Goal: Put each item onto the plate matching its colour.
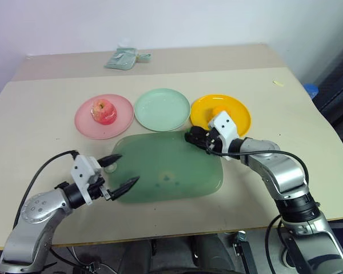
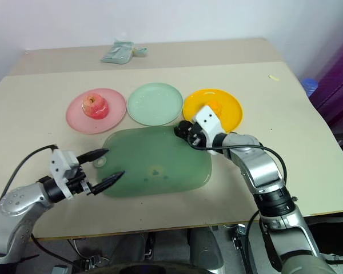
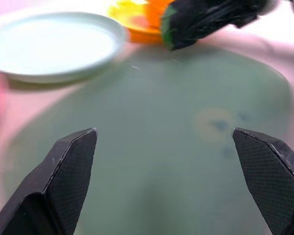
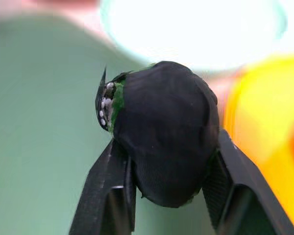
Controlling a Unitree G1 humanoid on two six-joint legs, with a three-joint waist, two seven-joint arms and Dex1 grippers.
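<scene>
Between our right claw's [image 4: 166, 205] black fingers sits the dark, lumpy green vegetable [image 4: 164, 142] (gripped tight); our left claw [image 3: 166, 186] gapes wide above the translucent mat [image 1: 177, 171].

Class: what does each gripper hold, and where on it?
The right gripper clamps the dark green vegetable by its opposite sides. The left gripper is open, empty.

Right gripper [image 1: 195, 138]: dark green vegetable [image 4: 161, 132] fills the gap between the fingers, so the inner finger faces are hidden and most of its green reads near-black. Orange fruit [image 1: 218, 110], just behind that gripper's wrist, is half covered by it. Mint green plate [image 4: 196, 29] and orange plate [image 4: 264, 122] beyond the fingers are blurred and cut off. Packet [image 1: 126, 58], far beyond both grippers: too small to identify.
</scene>
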